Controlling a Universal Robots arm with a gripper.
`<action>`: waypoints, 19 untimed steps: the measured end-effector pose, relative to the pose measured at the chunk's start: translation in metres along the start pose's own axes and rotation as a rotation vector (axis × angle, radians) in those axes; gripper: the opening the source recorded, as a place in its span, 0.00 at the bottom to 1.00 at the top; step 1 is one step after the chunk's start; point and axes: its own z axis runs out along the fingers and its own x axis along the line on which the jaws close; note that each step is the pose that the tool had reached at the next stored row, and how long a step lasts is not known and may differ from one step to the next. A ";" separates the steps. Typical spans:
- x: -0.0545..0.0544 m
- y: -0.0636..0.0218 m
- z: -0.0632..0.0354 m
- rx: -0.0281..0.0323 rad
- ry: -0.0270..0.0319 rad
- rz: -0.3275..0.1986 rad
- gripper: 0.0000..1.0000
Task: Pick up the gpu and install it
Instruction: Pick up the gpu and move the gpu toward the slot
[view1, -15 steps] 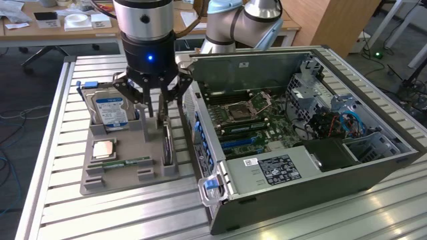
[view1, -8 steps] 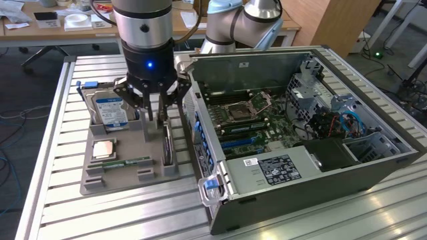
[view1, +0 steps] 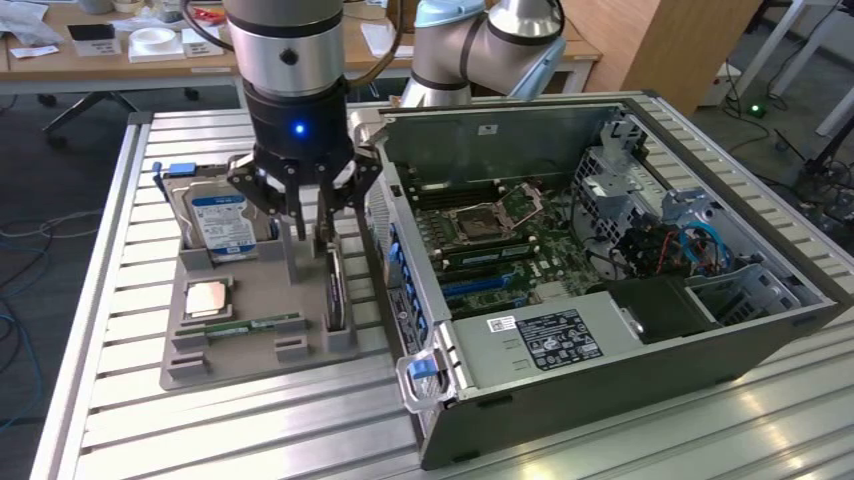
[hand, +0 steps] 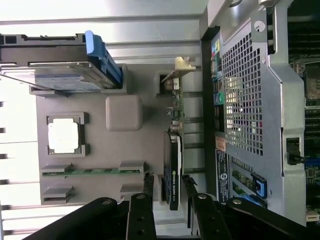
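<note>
Now, my fingers (hand: 148, 186): partly open, holding nothing.
gpu (hand: 172, 172): on edge in the tray (hand: 100, 145), between my tips, untouched.
risk: closing off-centre could tilt the card or knock a finger on the case (hand: 245, 90) just beside it.

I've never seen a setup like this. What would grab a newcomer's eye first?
Probably the open computer case on the exterior view's right, its green motherboard laid bare. Next, the robot's black gripper hanging over a grey tray on the exterior view's left, jaws open to either side of the gpu standing on edge there. A hard drive with a blue-white label also sits in the tray.
</note>
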 end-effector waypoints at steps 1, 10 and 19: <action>0.000 0.0015 0.0004 -0.0003 0.0000 0.000 0.36; 0.001 0.0131 0.0031 -0.0052 0.0002 0.000 0.36; 0.001 0.0159 0.0034 -0.0052 0.0004 0.000 0.36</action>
